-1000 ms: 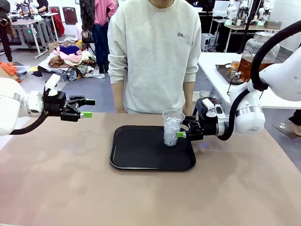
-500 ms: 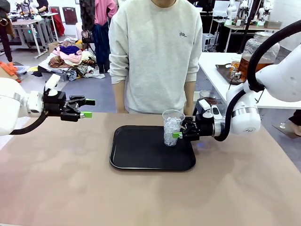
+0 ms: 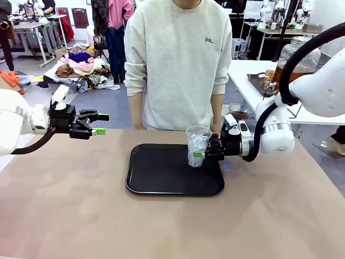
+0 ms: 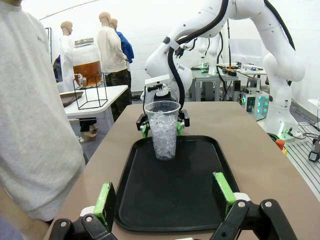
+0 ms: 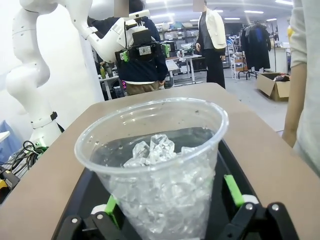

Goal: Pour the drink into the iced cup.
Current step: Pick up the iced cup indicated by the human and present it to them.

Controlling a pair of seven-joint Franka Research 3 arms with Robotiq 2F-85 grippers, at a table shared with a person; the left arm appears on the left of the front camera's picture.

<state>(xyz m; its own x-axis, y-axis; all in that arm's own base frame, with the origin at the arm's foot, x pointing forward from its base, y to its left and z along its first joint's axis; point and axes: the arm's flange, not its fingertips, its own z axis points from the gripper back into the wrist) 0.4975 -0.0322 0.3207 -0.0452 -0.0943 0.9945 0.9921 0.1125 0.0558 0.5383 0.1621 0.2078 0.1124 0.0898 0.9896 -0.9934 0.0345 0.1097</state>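
One clear plastic cup packed with ice stands upright, mouth up, at the far right of one black rectangular tray. The right gripper lies level, its two green pads spread either side of the cup's lower wall. The left gripper hovers wide apart, well away from the tray. The amber-brown drink sits in one round glass dispenser jar, upright on a white side table.

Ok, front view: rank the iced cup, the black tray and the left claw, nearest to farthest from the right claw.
1. Iced cup: between the right claw's fingers.
2. Black tray: just beneath that claw.
3. Left claw: far off over the table's left side.
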